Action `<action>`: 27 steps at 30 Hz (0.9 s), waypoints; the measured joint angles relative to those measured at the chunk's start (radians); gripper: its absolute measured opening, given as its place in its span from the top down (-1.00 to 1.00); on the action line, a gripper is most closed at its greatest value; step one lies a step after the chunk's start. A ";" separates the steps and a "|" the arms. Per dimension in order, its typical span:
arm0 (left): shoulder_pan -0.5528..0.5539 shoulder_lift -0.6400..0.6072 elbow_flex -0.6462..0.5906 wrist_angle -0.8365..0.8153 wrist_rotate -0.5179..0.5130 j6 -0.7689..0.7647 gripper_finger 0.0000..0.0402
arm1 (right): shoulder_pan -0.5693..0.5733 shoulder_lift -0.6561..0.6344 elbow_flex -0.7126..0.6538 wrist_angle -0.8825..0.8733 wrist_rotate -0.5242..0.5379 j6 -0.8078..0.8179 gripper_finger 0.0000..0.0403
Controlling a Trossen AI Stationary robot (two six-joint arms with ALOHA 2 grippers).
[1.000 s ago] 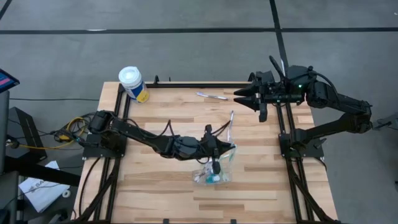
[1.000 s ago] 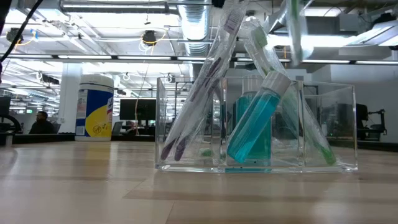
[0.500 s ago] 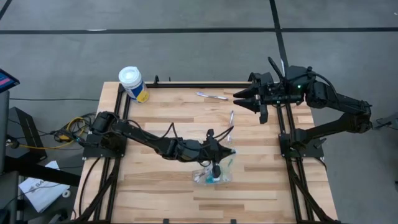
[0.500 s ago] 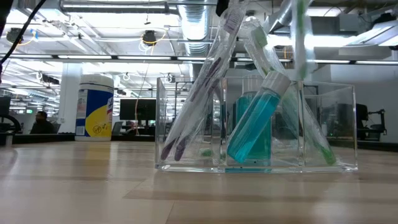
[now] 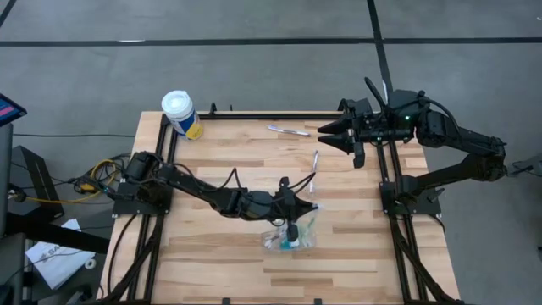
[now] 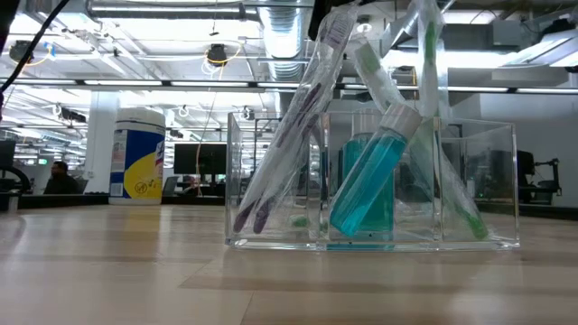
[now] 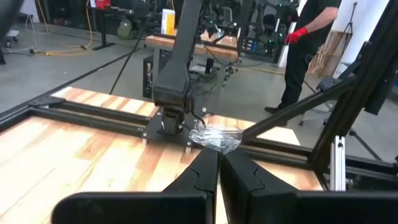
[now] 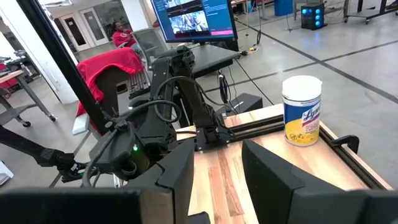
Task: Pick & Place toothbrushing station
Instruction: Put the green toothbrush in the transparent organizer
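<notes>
1. Light wooden tabletop under a straight-down camera; the clear plastic cup stands near the middle, toward the near edge, with purple and green toothbrushes and a teal tube leaning in its compartments.
2. The left gripper hovers just beside the cup on its far side. Its fingers are pressed together, with crinkled clear wrapping at their tips, apparently pinching a wrapped toothbrush.
3. Over the last second, the green-handled brush above the cup's right compartment has come down toward it, now sitting lower over the opening.
4. I judge that this brush is being lined up for insertion, so the station is nearly filled but the drop is not yet done.
5. The right gripper waits at the far right corner, fingers spread and holding nothing.
6. One more toothbrush lies flat near the far edge, still to be collected.
</notes>
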 joint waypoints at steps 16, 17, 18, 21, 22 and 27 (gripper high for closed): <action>0.009 0.000 0.000 0.115 0.097 -0.002 0.99 | 0.000 0.000 0.000 0.003 0.000 0.006 0.37; 0.012 0.000 0.000 0.123 0.097 -0.011 0.98 | 0.000 0.000 0.000 0.003 0.000 0.006 0.37; 0.017 0.000 0.000 0.123 0.098 -0.014 0.98 | 0.000 0.000 0.000 0.004 0.000 0.006 0.37; 0.027 0.000 0.000 0.125 0.115 -0.015 0.98 | 0.000 0.000 0.000 0.008 0.000 0.006 0.37; 0.030 0.000 0.000 0.127 0.124 -0.015 0.98 | 0.000 0.000 0.000 0.009 0.000 0.006 0.37; 0.030 0.000 0.000 0.128 0.139 -0.015 0.90 | 0.000 0.000 0.000 0.008 0.000 0.018 0.37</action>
